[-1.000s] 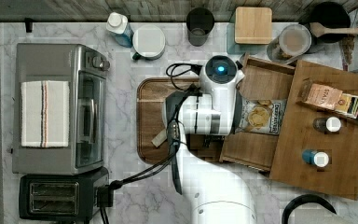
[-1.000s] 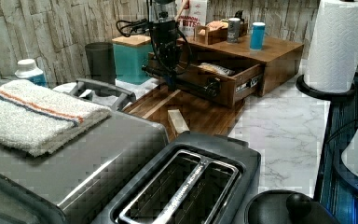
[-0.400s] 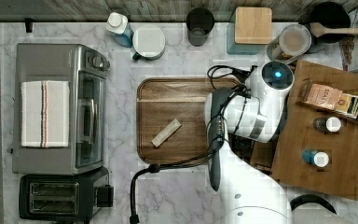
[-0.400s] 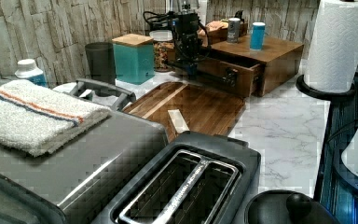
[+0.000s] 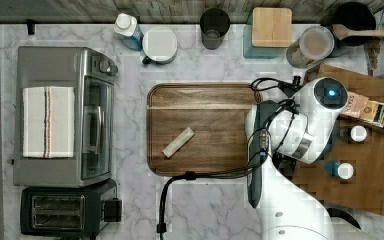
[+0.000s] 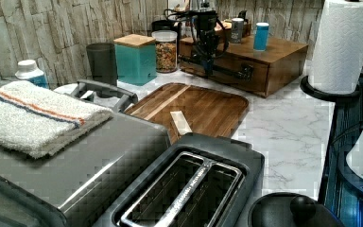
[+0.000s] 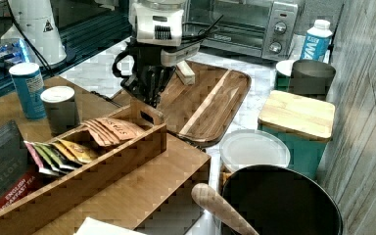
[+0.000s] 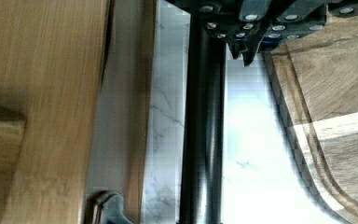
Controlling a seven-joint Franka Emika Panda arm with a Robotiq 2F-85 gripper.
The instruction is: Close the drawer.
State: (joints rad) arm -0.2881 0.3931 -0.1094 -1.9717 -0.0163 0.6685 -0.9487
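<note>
Left view, working from the near edge outward.

- Near: toaster (image 6: 184,189), slots up. Not involved.
- Middle: cutting board (image 6: 203,106) with a small wooden block (image 6: 182,124) lying on it. Both sit apart from the work.
- Far: the drawer (image 6: 260,80) sits under the cabinet top (image 6: 283,47). Its front looks flush, or very nearly flush, with the cabinet face. I judge the closing all but done.
- The drawer's black handle bar (image 8: 204,130) runs along the front, parallel to the nearest edge of the board. A strip of marble counter (image 8: 247,140) lies between board and bar.
- Gripper (image 6: 207,66) hangs at the handle, on the board side of the front, toward the left view's left end of the bar. The drawer therefore lies straight beyond it, away from the board. Any last push goes that way, square to the bar.
- Gripper opening: closed. The wrist view puts it right at the bar, but a grasp is not clear. Nothing else is in it.
</note>
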